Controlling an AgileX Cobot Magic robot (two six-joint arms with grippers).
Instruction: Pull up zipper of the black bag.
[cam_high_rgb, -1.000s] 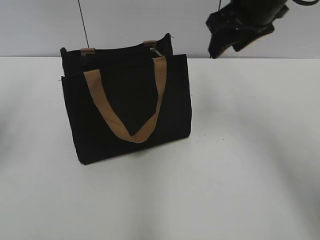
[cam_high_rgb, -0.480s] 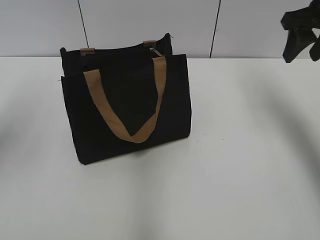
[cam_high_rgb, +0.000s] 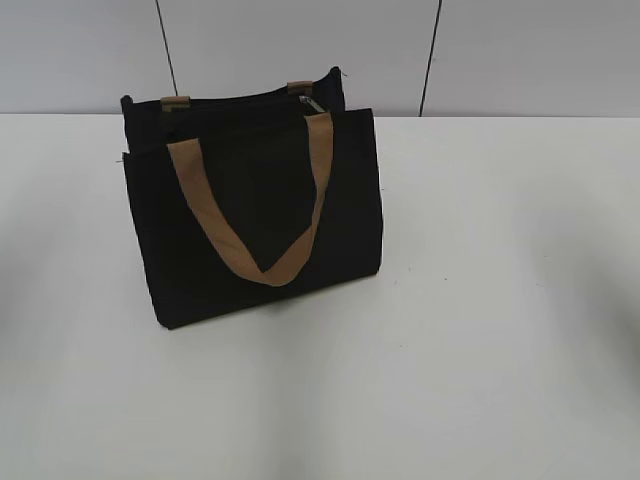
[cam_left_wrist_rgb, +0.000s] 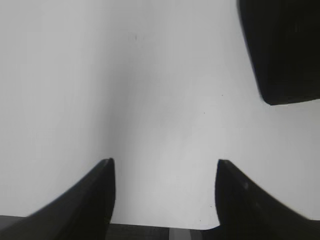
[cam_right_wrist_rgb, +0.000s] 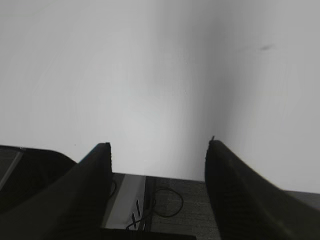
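Note:
The black bag (cam_high_rgb: 255, 205) stands upright on the white table, left of centre in the exterior view, a tan handle hanging in a V down its front. The small silvery zipper (cam_high_rgb: 313, 104) shows at the top right of the bag's mouth. Neither gripper shows in the exterior view. In the left wrist view my left gripper (cam_left_wrist_rgb: 165, 162) is open and empty over bare table, with a corner of the bag (cam_left_wrist_rgb: 285, 50) at the upper right. In the right wrist view my right gripper (cam_right_wrist_rgb: 159, 145) is open and empty above the table's edge.
A white table (cam_high_rgb: 480, 300) carries the bag, with a pale panelled wall (cam_high_rgb: 500, 50) behind it. The right wrist view shows the table's edge with grey floor and a looped cable (cam_right_wrist_rgb: 167, 200) below.
The right arm, seen at the upper right of the exterior view a second ago, has moved right and out of that view. The bag has not moved.

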